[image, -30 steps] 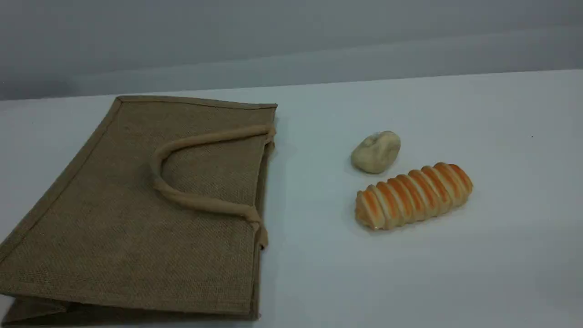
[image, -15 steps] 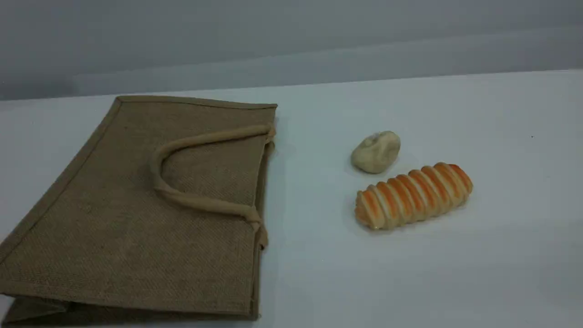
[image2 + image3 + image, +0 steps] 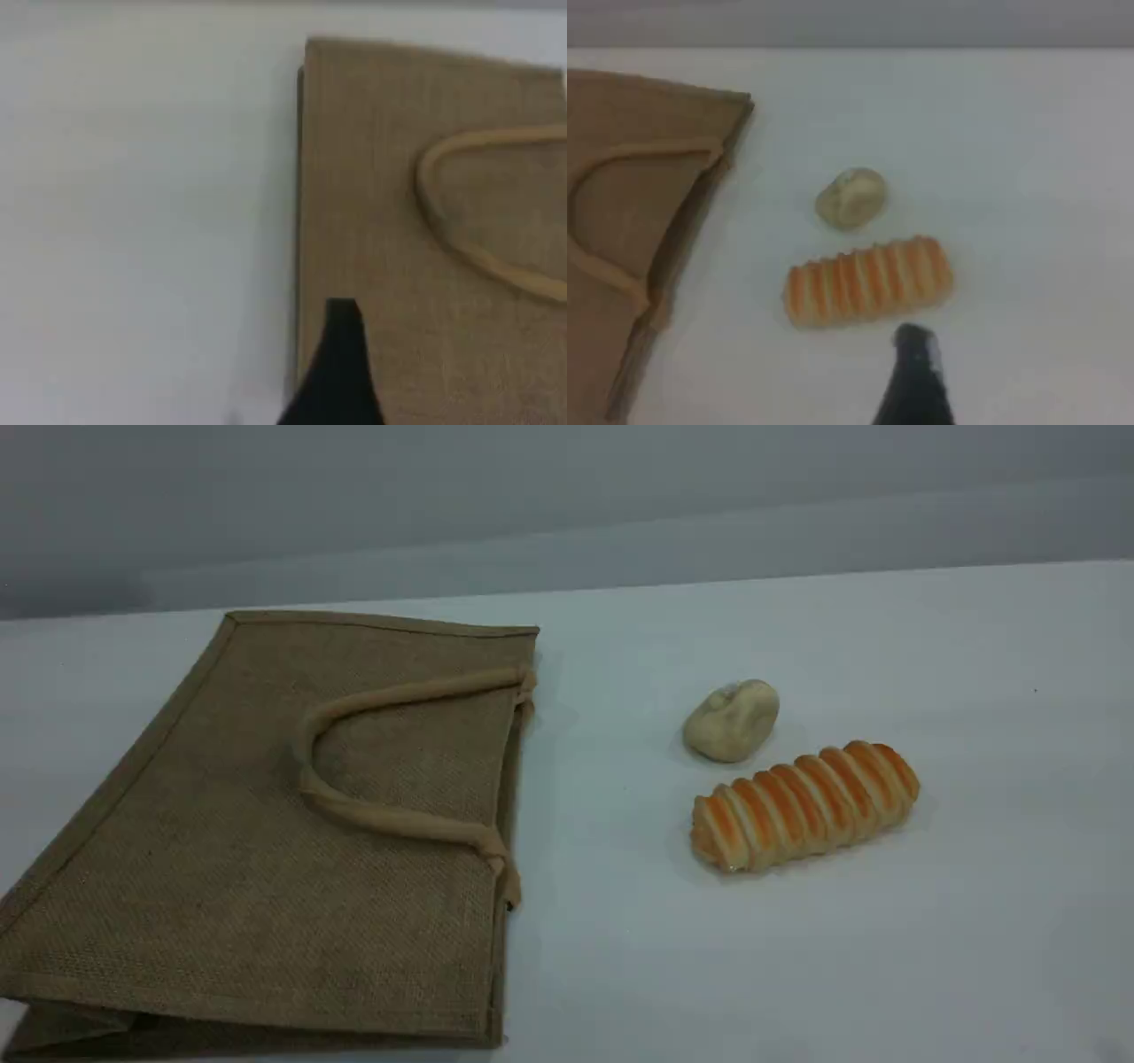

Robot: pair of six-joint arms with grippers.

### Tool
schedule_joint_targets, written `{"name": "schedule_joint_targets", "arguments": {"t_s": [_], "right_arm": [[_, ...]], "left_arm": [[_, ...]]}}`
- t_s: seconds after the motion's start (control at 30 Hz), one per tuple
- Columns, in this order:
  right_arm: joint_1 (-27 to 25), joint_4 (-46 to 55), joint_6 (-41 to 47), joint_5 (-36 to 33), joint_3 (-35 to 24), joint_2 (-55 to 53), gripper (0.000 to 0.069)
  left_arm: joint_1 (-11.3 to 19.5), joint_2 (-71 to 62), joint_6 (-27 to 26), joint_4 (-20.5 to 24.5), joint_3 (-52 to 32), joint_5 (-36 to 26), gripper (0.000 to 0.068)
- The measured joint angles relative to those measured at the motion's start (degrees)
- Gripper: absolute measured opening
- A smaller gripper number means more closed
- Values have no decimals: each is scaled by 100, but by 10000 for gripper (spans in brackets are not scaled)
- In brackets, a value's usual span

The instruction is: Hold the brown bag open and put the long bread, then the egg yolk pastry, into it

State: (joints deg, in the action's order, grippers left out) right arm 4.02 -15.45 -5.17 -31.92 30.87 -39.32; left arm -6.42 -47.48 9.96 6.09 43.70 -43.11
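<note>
The brown bag (image 3: 266, 824) lies flat on the white table at the left, its mouth facing right and a loop handle (image 3: 390, 819) resting on top. Right of it lie the egg yolk pastry (image 3: 732, 720) and, just in front, the striped long bread (image 3: 804, 804). Neither arm shows in the scene view. In the left wrist view one dark fingertip (image 3: 341, 345) hovers over the bag (image 3: 425, 221) near its closed end, holding nothing. The right wrist view has a dark fingertip (image 3: 915, 354) just in front of the long bread (image 3: 868, 282), apart from it, with the pastry (image 3: 850, 197) beyond.
The white table (image 3: 930, 921) runs back to a grey wall. The bag's mouth edge (image 3: 682, 239) shows at the left of the right wrist view.
</note>
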Motion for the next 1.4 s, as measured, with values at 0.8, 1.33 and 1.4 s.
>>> {"name": "schedule_joint_targets", "arguments": {"t_s": [0.8, 1.33, 1.4], "right_arm": [[0, -1340, -766, 920, 1661, -4239, 477], [0, -1702, -1108, 1049, 1698, -4490, 477], [0, -1702, -1108, 1049, 1698, -4490, 477]], "left_arm": [[0, -5310, 453, -462, 1521, 1462, 562], [-298, -7160, 42, -946, 2898, 1327, 527], [-367, -7236, 35, -931, 3025, 1337, 527]]}}
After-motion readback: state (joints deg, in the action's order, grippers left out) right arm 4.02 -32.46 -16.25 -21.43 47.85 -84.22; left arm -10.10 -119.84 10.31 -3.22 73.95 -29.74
